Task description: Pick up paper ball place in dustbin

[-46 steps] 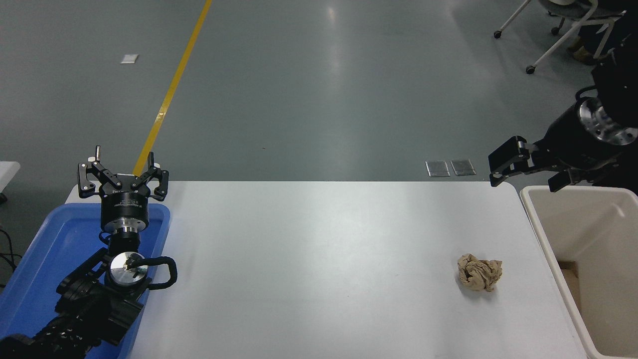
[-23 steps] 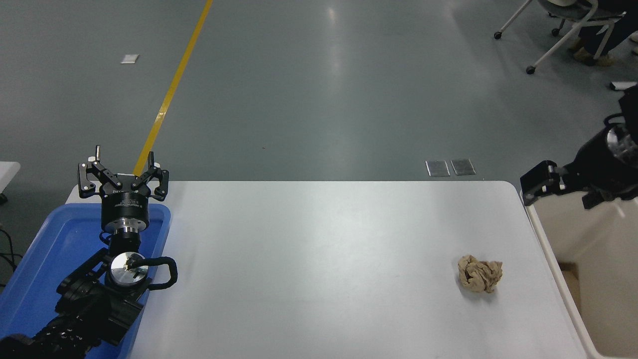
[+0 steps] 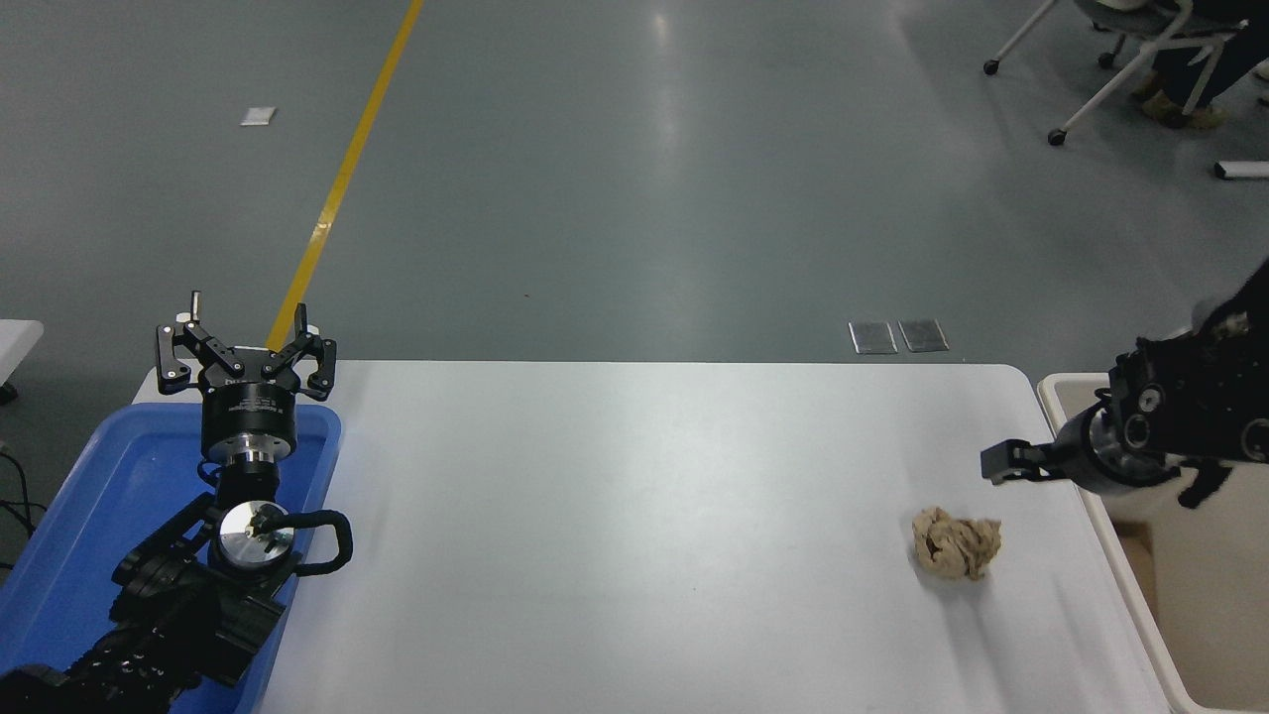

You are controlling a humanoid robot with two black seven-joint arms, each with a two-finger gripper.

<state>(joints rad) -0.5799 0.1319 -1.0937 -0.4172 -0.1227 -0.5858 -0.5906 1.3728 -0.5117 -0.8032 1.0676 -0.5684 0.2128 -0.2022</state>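
Tan, crumpled paper ball [image 3: 956, 544] lying loose on the white surface [image 3: 634, 516] toward the right edge, just beside the cream-white dustbin [image 3: 1105, 516] but not touching it. Wrinkled and irregular, with dark folds and a lumpy outline. Probably very light and soft, likely to crush under pressure and to skid if nudged sideways; best pinched across its bulky middle from above, folds offering purchase, with only a gentle squeeze. Beyond and slightly right of the ball, right tool [image 3: 1003, 464] reaching in over the bin's rim, hovering clear of the paper, holding nothing; seen edge-on, so cannot tell how far open. Across at the far left, left tool [image 3: 245, 347] parked above a blue tray [image 3: 109, 496], fingers spread wide and empty. Pick-up not yet begun.
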